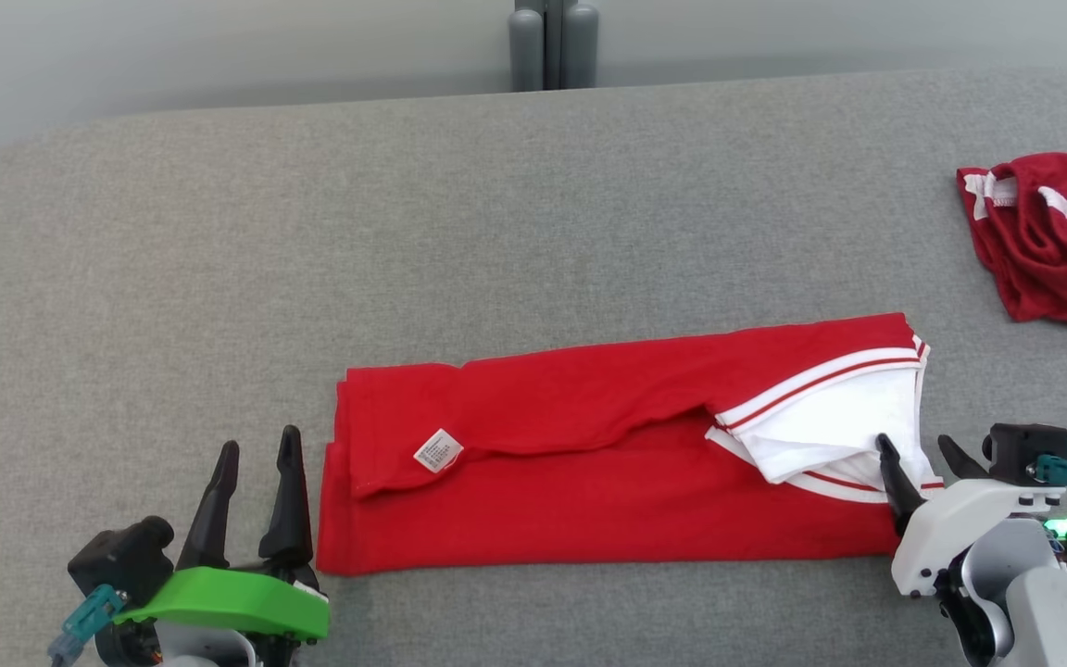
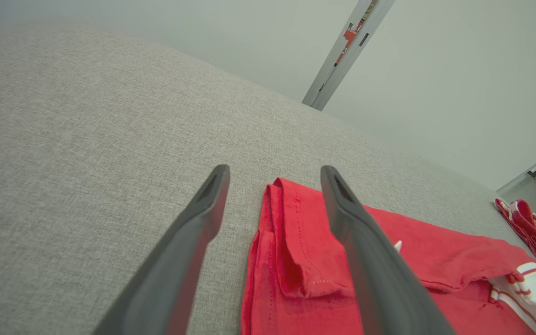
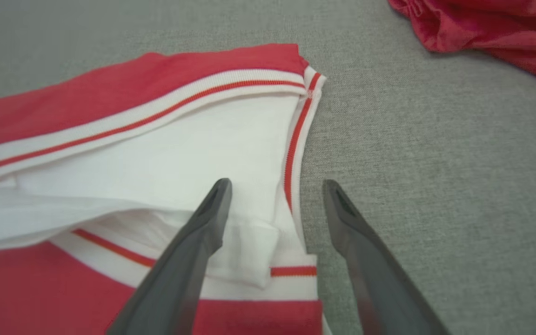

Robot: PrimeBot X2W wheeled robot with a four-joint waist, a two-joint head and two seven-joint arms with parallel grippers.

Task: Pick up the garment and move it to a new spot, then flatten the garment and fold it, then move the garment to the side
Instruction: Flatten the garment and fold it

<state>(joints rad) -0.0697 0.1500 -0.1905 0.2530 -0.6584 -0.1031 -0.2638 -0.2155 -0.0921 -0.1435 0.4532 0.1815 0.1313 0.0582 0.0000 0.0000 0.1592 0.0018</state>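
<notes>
The garment (image 1: 589, 463) is a bright red top with a white, red-striped neck part, lying folded into a long band on the grey cushioned surface (image 1: 311, 232). A small white label shows near its left end. My left gripper (image 1: 260, 438) stands open just left of the garment's left edge, holding nothing. In the left wrist view the left gripper (image 2: 275, 168) has the folded hem of the garment (image 2: 305, 260) between and beyond its fingers. My right gripper (image 1: 912, 440) is open at the garment's right end. In the right wrist view the right gripper (image 3: 277, 182) straddles the white edge of the garment (image 3: 156, 153).
A second, darker red garment (image 1: 1052, 241) lies crumpled at the far right, also seen in the right wrist view (image 3: 491, 32). Grey posts (image 1: 552, 46) stand behind the surface's back edge. Bare grey fabric stretches to the left and behind the folded top.
</notes>
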